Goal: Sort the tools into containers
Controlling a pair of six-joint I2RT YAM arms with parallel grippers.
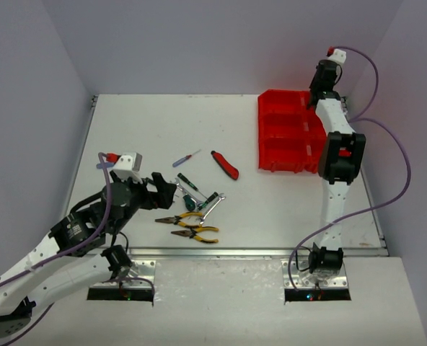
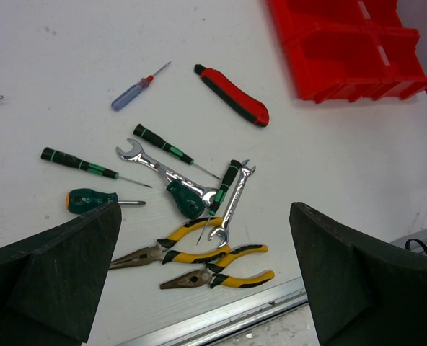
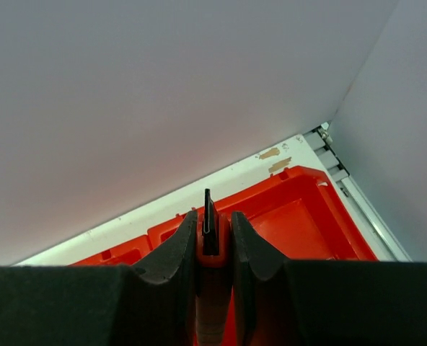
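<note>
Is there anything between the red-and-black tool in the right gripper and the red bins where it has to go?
Nothing visible. The right gripper is shut on the red-and-black tool; the red bins lie right ahead of its tip, and the corner compartment in view looks bare.

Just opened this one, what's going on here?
Two arms are sorting hand tools into a red tray. The right gripper is shut on a red-and-black tool, probably a utility knife, above a far compartment of the tray. The left gripper hangs open over the tools lying on the table: two yellow-handled pliers, wrenches, green screwdrivers, a blue screwdriver and a red-and-black knife. It touches none of them.
</note>
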